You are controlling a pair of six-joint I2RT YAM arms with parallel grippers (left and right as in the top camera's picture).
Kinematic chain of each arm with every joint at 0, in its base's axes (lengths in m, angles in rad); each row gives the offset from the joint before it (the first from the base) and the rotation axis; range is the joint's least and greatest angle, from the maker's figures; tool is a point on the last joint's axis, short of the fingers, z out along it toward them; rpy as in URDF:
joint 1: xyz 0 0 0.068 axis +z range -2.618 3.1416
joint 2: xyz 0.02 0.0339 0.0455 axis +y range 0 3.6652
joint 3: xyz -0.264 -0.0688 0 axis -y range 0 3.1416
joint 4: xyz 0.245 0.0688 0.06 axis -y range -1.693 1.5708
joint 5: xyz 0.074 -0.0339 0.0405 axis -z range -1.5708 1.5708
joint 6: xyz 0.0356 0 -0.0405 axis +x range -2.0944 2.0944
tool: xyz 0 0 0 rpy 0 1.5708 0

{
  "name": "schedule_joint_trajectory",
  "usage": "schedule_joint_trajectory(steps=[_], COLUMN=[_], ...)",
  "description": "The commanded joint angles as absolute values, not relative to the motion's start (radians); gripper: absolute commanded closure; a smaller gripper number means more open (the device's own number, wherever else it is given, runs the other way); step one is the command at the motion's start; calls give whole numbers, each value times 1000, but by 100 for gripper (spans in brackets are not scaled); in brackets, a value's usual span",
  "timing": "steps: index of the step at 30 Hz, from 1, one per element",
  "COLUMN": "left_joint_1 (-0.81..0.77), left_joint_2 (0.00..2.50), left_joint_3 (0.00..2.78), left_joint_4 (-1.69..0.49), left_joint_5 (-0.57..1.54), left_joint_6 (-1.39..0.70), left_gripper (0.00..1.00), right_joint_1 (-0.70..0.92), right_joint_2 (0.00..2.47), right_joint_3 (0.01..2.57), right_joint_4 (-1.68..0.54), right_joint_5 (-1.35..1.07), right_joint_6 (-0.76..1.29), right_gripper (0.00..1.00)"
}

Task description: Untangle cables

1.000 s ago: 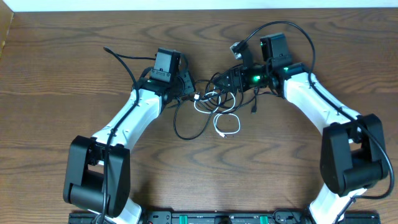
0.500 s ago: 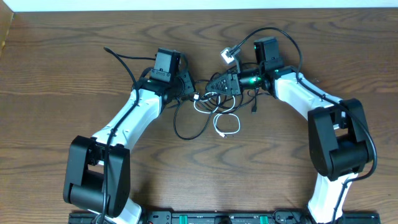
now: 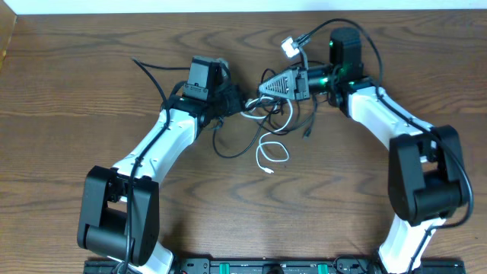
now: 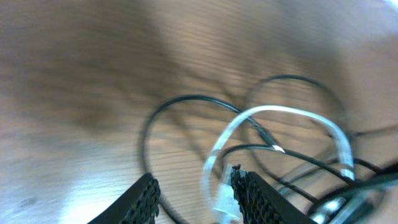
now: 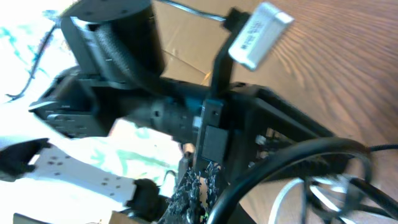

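Note:
The cables [image 3: 268,110] are a knot of thin black and white cords between the two arms. One white cable [image 3: 262,154] trails out of it toward the front in a loop. My left gripper [image 3: 237,101] sits at the knot's left side. In the left wrist view my left gripper [image 4: 199,199] is open, and a white cable [image 4: 280,111] arcs ahead with its plug against the right finger [image 4: 252,196]. My right gripper [image 3: 264,88] is at the knot's upper right, shut on a black cable; its fingertips [image 5: 200,183] are pressed together and black cords [image 5: 292,162] stretch away from them.
A black cable loop [image 3: 217,144] lies on the wood beside the left arm. The right gripper's white wrist camera is above the knot. A cardboard edge [image 3: 6,38] stands at the far left. Bare table runs along the front.
My right gripper has shut and pulled up and back, dragging the knot toward the far edge. The white loop has stretched out behind it. The left gripper has begun to move a little to the right.

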State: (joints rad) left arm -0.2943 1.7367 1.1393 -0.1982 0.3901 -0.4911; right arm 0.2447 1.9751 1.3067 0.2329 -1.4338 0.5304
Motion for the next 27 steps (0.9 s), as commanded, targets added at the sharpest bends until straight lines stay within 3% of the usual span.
schedule_joint_trajectory(steps=[1, 7, 27], left_joint_1=[-290, -290, -259], left_joint_2=[1743, 1743, 1743], left_joint_3=[1134, 1134, 1134], left_joint_4=[-127, 26, 16], left_joint_5=[677, 824, 1040], left_joint_6=[-434, -435, -347], left_gripper=[56, 56, 56], right_joint_1=[227, 223, 192], right_joint_2=[1924, 1924, 1924], right_joint_3=[1313, 1312, 1312], right_joint_4=[239, 228, 228], right_joint_5=[-1496, -1499, -1499], right_joint_6=[603, 606, 614], right_gripper=[99, 99, 99])
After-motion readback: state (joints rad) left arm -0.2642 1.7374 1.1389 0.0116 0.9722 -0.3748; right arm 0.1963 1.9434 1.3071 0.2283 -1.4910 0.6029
